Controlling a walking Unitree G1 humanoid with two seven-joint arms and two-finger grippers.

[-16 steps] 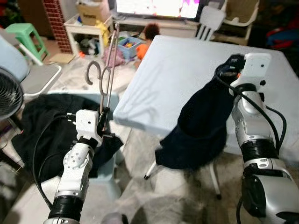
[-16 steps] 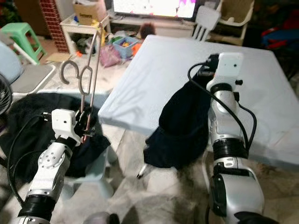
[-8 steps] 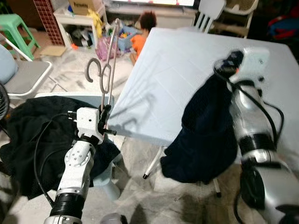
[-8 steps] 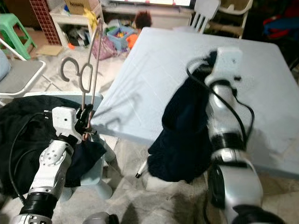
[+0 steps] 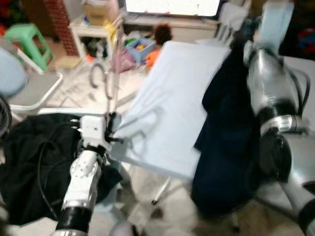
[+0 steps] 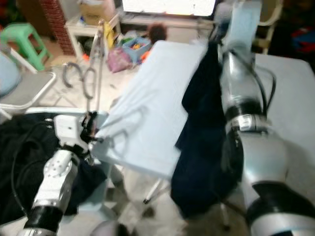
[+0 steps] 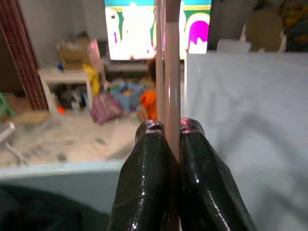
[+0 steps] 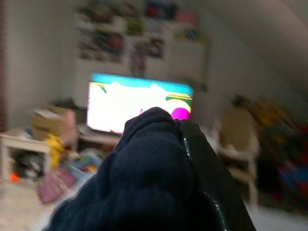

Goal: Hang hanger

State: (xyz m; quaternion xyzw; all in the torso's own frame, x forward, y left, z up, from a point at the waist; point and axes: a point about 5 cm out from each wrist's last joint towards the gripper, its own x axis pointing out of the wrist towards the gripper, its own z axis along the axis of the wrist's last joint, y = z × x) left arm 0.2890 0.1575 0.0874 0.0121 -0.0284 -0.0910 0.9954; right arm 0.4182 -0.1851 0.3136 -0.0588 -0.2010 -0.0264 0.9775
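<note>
The left end effector (image 7: 166, 127) is clenched on the thin metal hanger (image 5: 109, 73), which stands upright with its curved hook beside the table's (image 5: 172, 98) near left corner. The right end effector (image 8: 185, 126) grips a dark knitted garment (image 5: 231, 123) that hangs limp over the pale table's front edge

No text, label, brand or number can be read anywhere. The TV screen (image 7: 159, 30) shows only bright colour shapes, and the cardboard box (image 7: 74, 54) on the white shelf carries dark print too blurred to make out.
</note>
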